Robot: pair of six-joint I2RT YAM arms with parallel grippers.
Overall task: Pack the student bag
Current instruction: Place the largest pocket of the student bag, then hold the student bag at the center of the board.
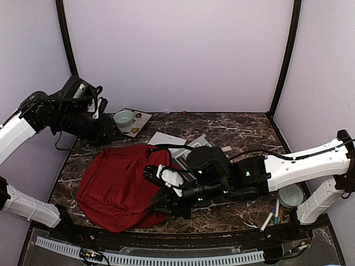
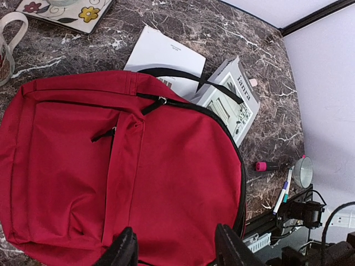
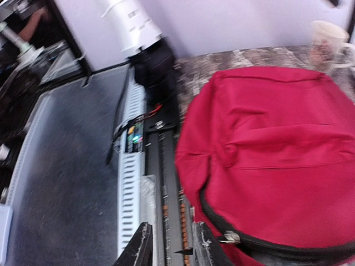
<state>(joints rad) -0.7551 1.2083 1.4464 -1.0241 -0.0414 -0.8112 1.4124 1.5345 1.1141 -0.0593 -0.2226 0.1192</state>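
Top external: our left gripper (image 2: 175, 252) and right gripper (image 3: 169, 246), jaws apart, flank the zipped student bag (image 1: 116, 183); next, pinch the zipper pull (image 3: 230, 238).

Lab bench inside an enclosed robot cell.

My left arm (image 1: 16, 133) and right arm (image 1: 310, 160) are bolted at the near edge of a marble-pattern tabletop (image 1: 244, 130). It is boxed in by plain pale walls (image 1: 177, 55) joined with black frame posts (image 1: 286, 55). A white slotted cable duct (image 1: 155, 259) runs along the front. Beside it, my right wrist view shows a small circuit board (image 3: 133, 136) with lit LEDs and loose wires. School and household things lie about like props: the student bag (image 1: 119, 185), papers (image 2: 163, 52), a mug (image 2: 8, 41), a floral tray (image 2: 72, 14), pens (image 1: 276, 210). The gear past the table edge is too blurred to name.
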